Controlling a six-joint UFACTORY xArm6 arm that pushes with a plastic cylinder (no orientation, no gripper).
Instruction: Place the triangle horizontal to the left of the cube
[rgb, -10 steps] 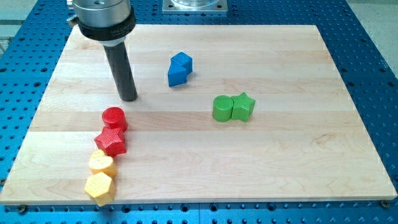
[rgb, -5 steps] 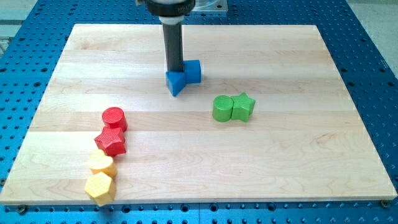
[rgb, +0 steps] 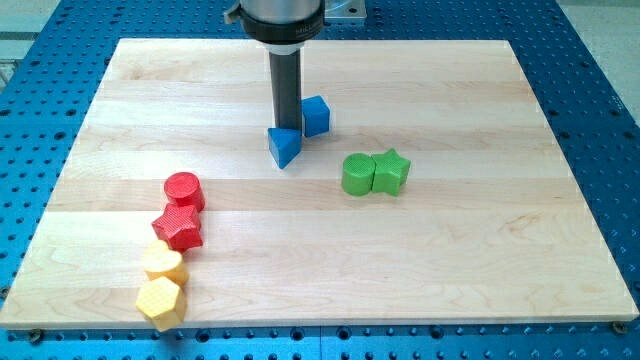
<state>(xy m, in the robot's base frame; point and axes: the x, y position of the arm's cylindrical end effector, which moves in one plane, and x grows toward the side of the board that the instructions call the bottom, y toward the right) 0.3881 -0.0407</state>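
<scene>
The arm carried no fingers, only a rod, so there was nothing to open or close. The tip (rgb: 287, 130) stood against the upper edge of the blue triangle (rgb: 284, 147), touching it, with the blue cube (rgb: 316, 116) just beside the rod toward the view's right. Taking the cube as landmark: the triangle lay below it and toward the view's left, the two near each other, whether touching could not be told. The contact on the triangle's upper side suggested a push toward the view's bottom, probably separating the pair; the triangle appeared to sit lower than the cube, so level alignment seemed not yet achieved. Further from the cube, toward the view's bottom right, a green cylinder (rgb: 357, 174) and green star (rgb: 391, 171) sat touching. Well apart from the cube toward the bottom left, near the edge of the tabletop (rgb: 480, 250), ran a line of red cylinder (rgb: 184, 190), red star (rgb: 179, 228), yellow heart-like block (rgb: 162, 262) and yellow hexagon (rgb: 159, 301).
</scene>
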